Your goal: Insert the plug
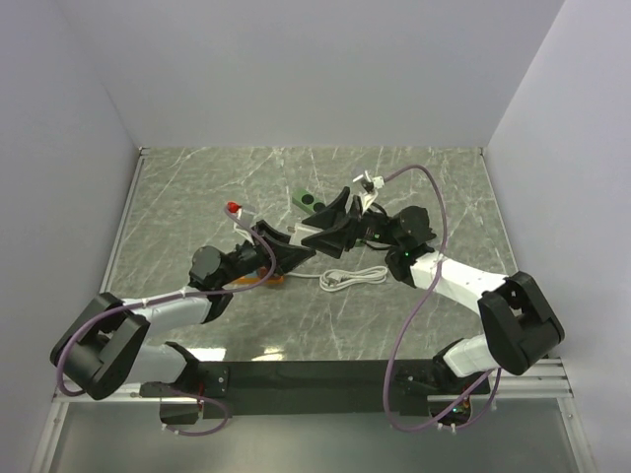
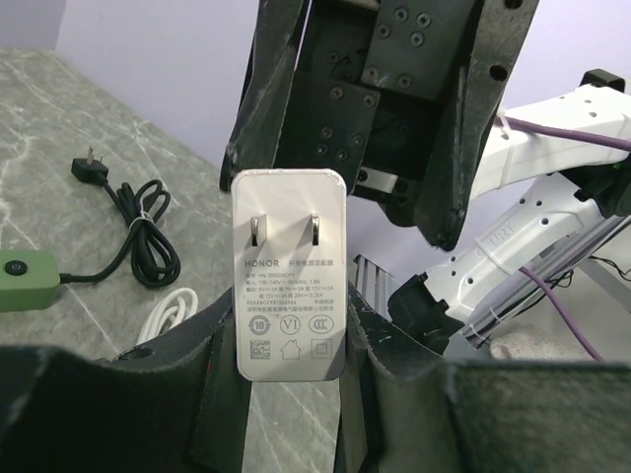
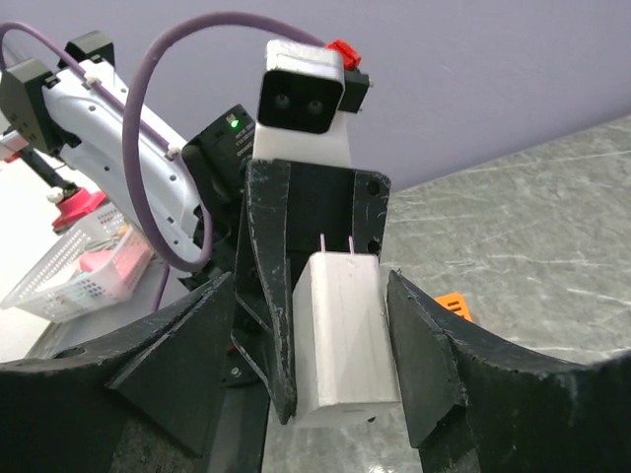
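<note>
A white Honor charger plug (image 2: pixel 290 276) sits between the fingers of my left gripper (image 2: pixel 291 340), which is shut on its lower sides, held above the table with the two prongs facing the left wrist camera. My right gripper (image 3: pixel 308 291) is open around the same charger (image 3: pixel 340 335); a gap shows at its right finger (image 3: pixel 424 345), and a left finger lies along the charger's other side. The two grippers meet at mid-table, left (image 1: pixel 293 251) and right (image 1: pixel 330 225). The green power strip (image 1: pixel 308 200) lies just behind them, also at the left wrist view's left edge (image 2: pixel 25 279).
A coiled white cable (image 1: pixel 353 278) lies on the marble near the right arm. The strip's black cord and plug (image 2: pixel 138 232) lie coiled beside it. A small orange object (image 1: pixel 271 280) sits under the left arm. White walls enclose the table.
</note>
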Robot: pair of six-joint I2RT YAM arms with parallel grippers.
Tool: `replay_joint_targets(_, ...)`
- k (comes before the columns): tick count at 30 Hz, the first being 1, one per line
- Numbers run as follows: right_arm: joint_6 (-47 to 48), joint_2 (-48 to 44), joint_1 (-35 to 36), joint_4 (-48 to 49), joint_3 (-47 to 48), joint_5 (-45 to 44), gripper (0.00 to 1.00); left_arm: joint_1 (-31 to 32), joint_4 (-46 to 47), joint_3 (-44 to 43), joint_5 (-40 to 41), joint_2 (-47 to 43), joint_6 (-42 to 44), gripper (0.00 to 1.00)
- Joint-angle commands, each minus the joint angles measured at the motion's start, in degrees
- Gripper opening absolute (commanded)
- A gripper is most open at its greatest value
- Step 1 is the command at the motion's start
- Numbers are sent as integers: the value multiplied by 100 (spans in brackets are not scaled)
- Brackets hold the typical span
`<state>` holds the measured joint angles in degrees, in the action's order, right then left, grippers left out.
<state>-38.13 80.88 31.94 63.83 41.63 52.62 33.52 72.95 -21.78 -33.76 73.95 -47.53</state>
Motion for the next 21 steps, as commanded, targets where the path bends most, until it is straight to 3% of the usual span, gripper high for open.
replay_joint_targets(1, -11, 15, 102, 437, -128, 152, 71, 14, 2857, -292, -26, -328, 147, 1)
replay_joint_targets(7, -62, 155, 93, 524, -93, 117, 75, 14, 2558, -221, 36, -671, 323, 1)
replay_joint_targets(15, -861, 384, 110, 1929, -251, 266, 60, 14, 2628, -248, -17, -610, 271, 1)
replay_joint_targets(16, -924, 411, 119, 2218, -278, 275, 56, 14, 2680, -239, 1, -584, 244, 1)
replay_joint_targets(17, -959, 437, 145, 2352, -295, 275, 44, 14, 2724, -239, 1, -540, 235, 1)
replay_joint_targets(21, -986, 455, 216, 2520, -331, 275, 18, 14, 2611, -265, 36, -531, 261, 1)
